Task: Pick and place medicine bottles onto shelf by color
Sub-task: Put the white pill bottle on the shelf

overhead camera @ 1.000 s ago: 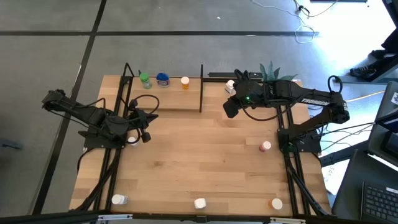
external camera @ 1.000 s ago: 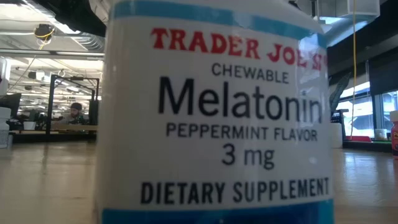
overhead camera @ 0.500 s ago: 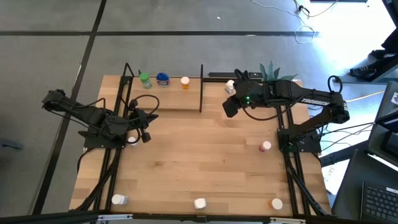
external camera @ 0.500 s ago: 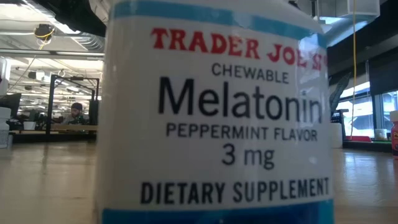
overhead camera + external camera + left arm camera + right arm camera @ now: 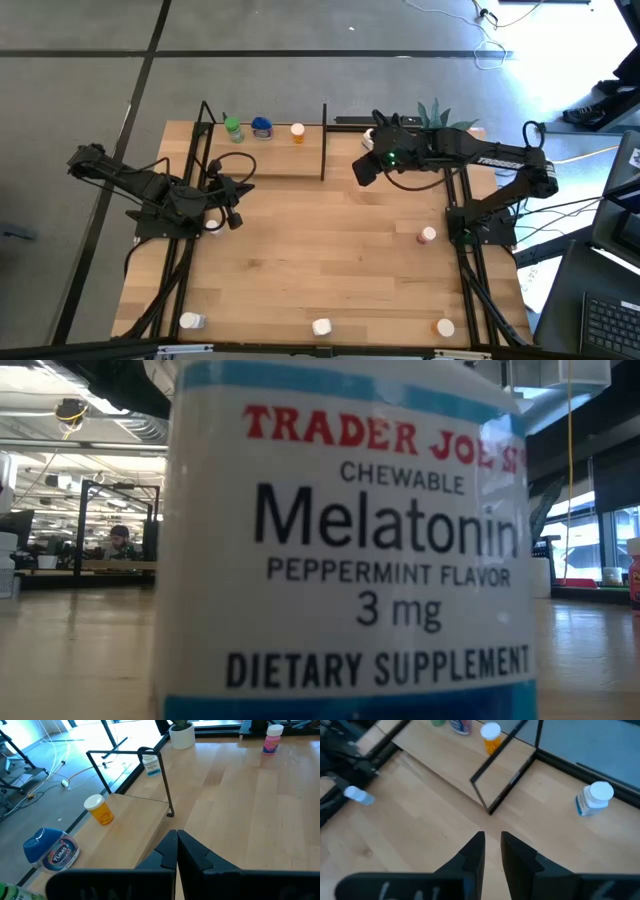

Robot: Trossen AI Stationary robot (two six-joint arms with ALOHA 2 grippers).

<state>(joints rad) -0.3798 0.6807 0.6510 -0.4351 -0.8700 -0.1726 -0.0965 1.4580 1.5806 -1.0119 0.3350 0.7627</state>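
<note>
**Shelf** (image 5: 262,152): light-wood board framed by thin black posts, at the table's far edge, left of centre. On it, in a row along the far side: a green bottle (image 5: 233,129), a blue Tums bottle (image 5: 262,127) and an orange bottle with a white cap (image 5: 298,132).

**Right gripper** (image 5: 364,169): reaches over the table just off the shelf's right end post. Its fingers (image 5: 476,851) stand a narrow gap apart with nothing between them. In its wrist view the shelf's corner post lies straight ahead, the orange bottle beyond it on the board.

**White bottle with blue label** (image 5: 592,798): stands upright on the tabletop outside the shelf's right end, beside the right arm and near the potted plant (image 5: 437,114); apart from the fingers, off to one side of them.

**Left gripper** (image 5: 236,190): is held well above the table's left side, just in front of the shelf's left end. Fingers (image 5: 168,852) pressed together, holding nothing.

**White bottle** (image 5: 213,227): on the tabletop, close under the left arm.

**Pink bottle with a white cap** (image 5: 427,235): on the table's right side, near the right arm's base, well apart from both grippers.

**Near edge of table** (image 5: 320,270): a white bottle standing at the left corner (image 5: 190,321), a white one in the middle (image 5: 321,326), an orange one with a white cap at the right (image 5: 444,327).

**Melatonin bottle** (image 5: 345,550): fills the low view, label reading Trader Joe's chewable, peppermint, dietary supplement. A person sits at a desk far behind (image 5: 119,540).
</note>
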